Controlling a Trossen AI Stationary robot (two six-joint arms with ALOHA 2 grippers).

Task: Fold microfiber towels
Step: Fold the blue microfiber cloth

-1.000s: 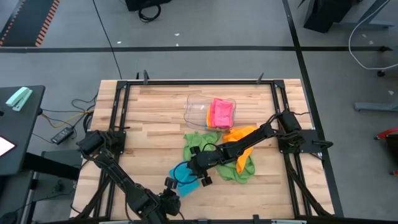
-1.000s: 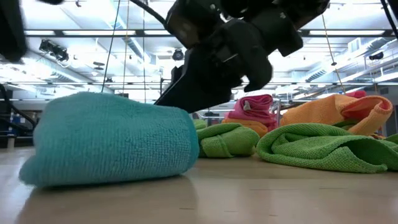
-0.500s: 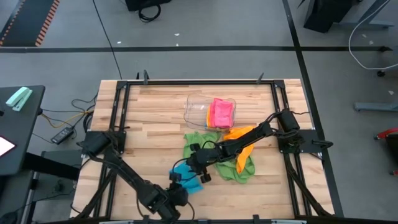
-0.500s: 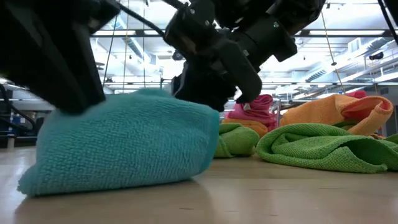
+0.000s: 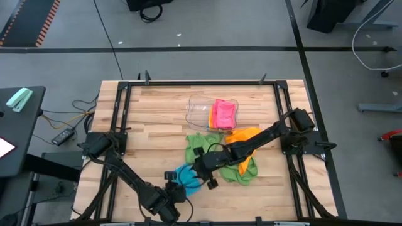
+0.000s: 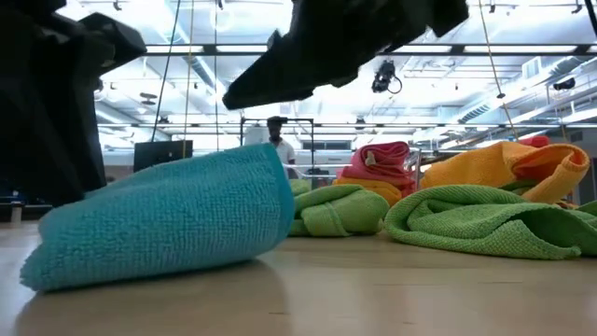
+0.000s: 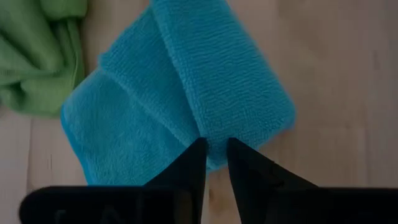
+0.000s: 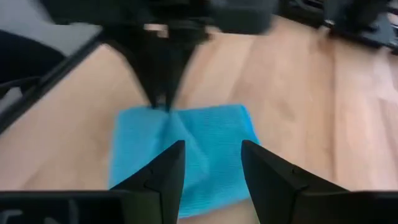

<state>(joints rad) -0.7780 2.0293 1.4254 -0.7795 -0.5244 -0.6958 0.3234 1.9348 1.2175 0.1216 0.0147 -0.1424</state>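
A blue towel [image 5: 187,176] lies folded on the table's near middle, its top sloping in the low view [image 6: 168,219]. My left gripper [image 7: 214,149] stands at its near-left edge, shut on it, and shows across the towel in the right wrist view [image 8: 161,102]. My right gripper [image 8: 211,146] hangs open above the towel's far-right side [image 5: 200,172] and touches nothing. Two green towels [image 5: 201,141] [image 5: 242,169] and an orange one [image 5: 242,135] lie crumpled behind it. A pink towel [image 5: 223,113] sits in a clear tray [image 5: 198,107]. My left gripper pinches the blue towel's near-left edge [image 7: 213,134] between its two fingers, where the top fold ends. The fingers slant down from the table's near-left side. The cloth puckers at the fingertips [image 8: 163,111]. The towel rests on the table.
The crumpled green and orange towels crowd the table just right of and behind the blue one. The clear tray stands at the far middle. Bare wood shows to the left [image 5: 144,138] and along the near edge. A person stands far off in the room [image 6: 275,140].
My right gripper has risen off the blue towel and now hangs above it. My left gripper has come down onto the towel's near-left edge, rolling as it went, and taken hold. The towel's top, level before, now slopes.
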